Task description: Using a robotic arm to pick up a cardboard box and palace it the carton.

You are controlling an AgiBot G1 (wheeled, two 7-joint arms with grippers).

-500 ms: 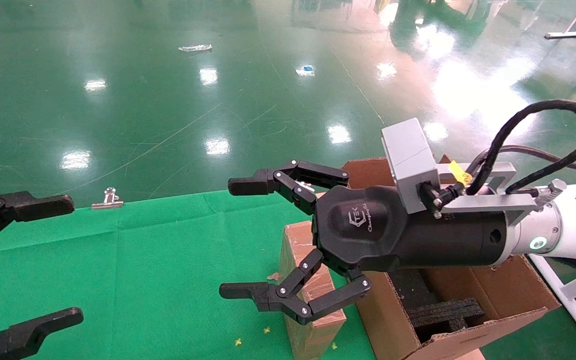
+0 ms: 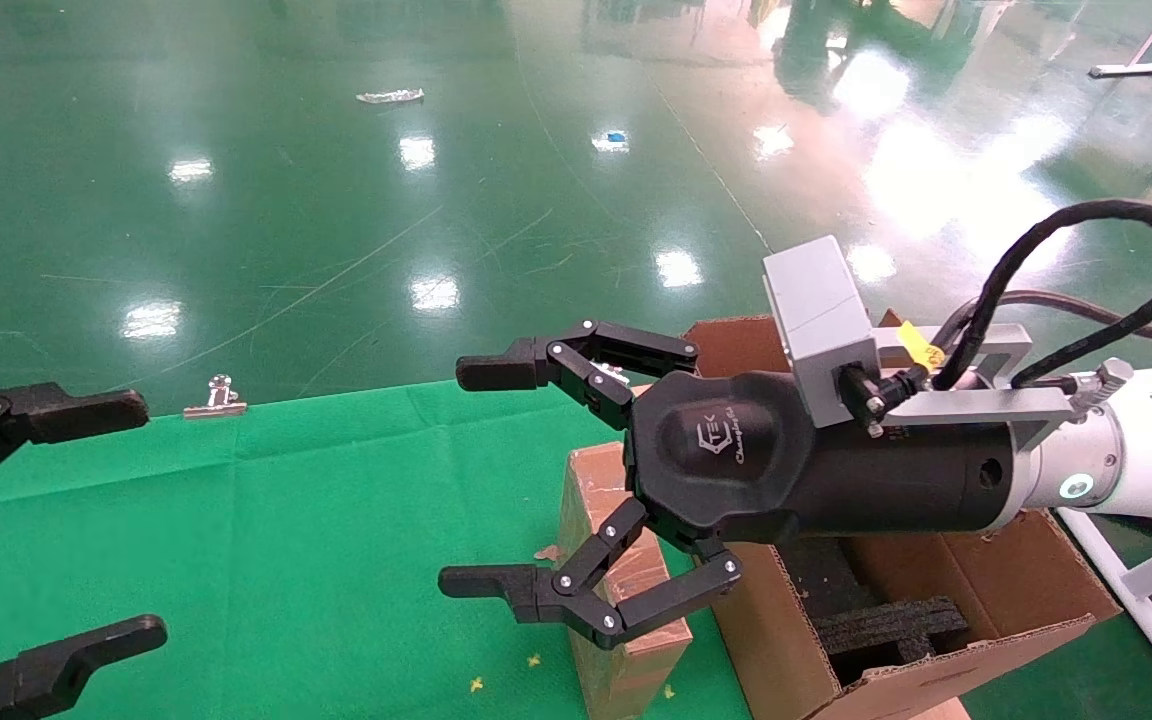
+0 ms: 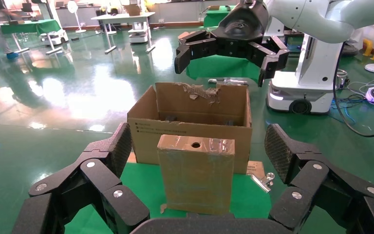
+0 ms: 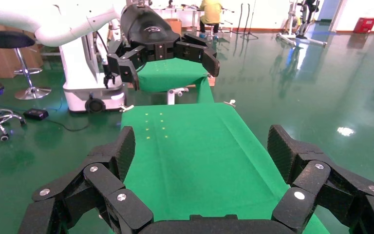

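The small taped cardboard box (image 2: 636, 668) stands upright on the green cloth, against the near side of the large carton (image 2: 996, 590). My right gripper (image 2: 471, 478), on the white arm with the green ring light, is open and empty and hovers above the box. In the left wrist view it (image 3: 224, 58) hangs high over the carton (image 3: 190, 130), which has a ragged back flap. My left gripper (image 2: 131, 518) is open and empty at the table's left, facing the box (image 3: 196, 178) from a distance. It also shows in the right wrist view (image 4: 170, 68). The right wrist view sees the cloth.
The green cloth table (image 2: 286, 520) stretches between the grippers. A metal binder clip (image 2: 216, 397) lies at its far edge, also seen beside the carton (image 3: 262, 181). Black foam blocks (image 2: 886, 620) sit inside the carton. Glossy green floor lies beyond.
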